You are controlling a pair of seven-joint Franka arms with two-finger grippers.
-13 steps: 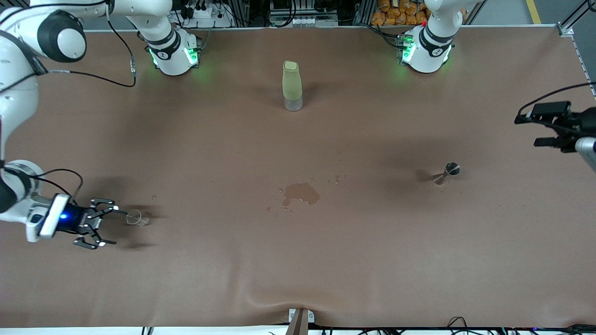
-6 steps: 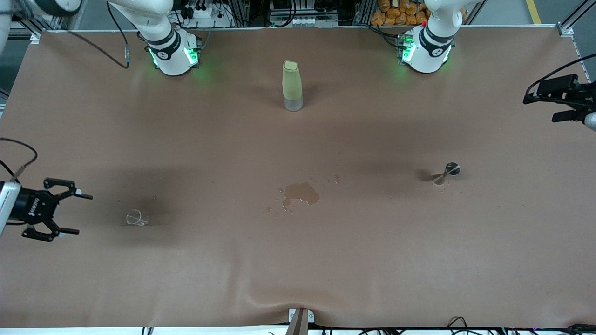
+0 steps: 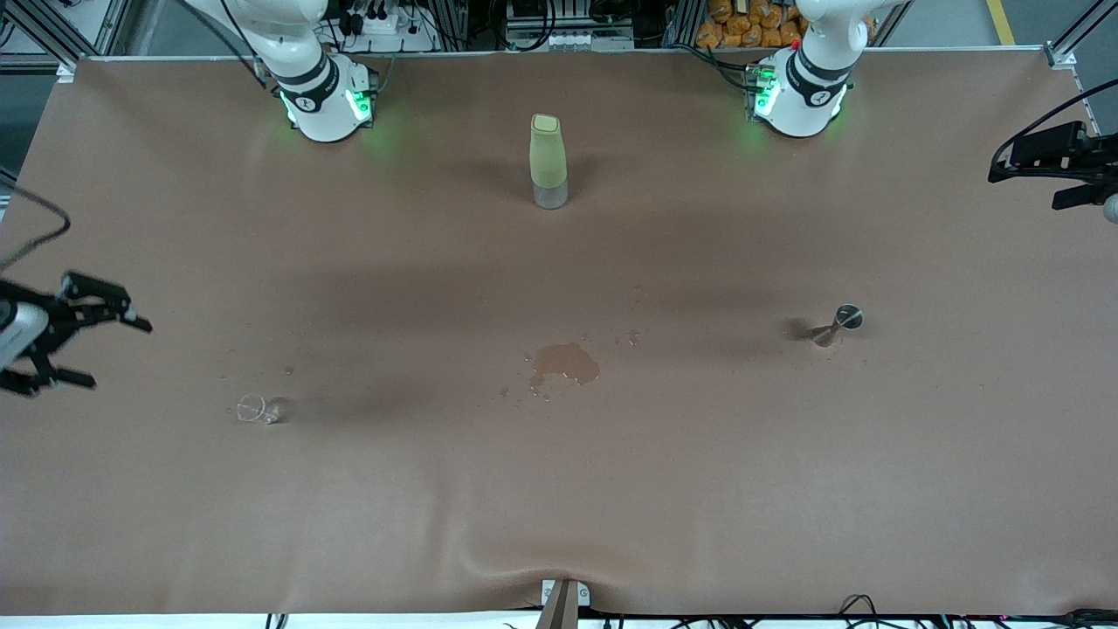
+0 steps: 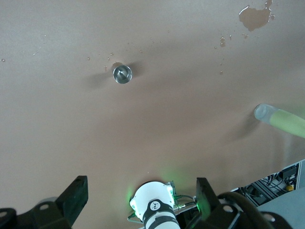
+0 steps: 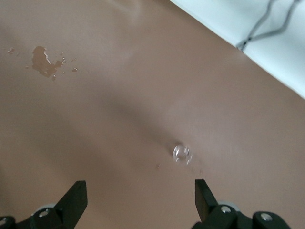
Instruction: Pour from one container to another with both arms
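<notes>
Glass cup (image 3: 256,409) faint, barely discernible

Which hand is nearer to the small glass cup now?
Right. The right hand hangs open near the glass cup, at the table's edge. The left hand is up at the left arm's end.

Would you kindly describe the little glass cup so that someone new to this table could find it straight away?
Start at the brown spill in the middle of the table, then look toward the right arm's end, slightly nearer the front camera. The tiny clear glass cup stands there alone. Unlike the shiny steel jigger or the tall pale-green bottle, it is transparent and almost blends into the tabletop.
</notes>
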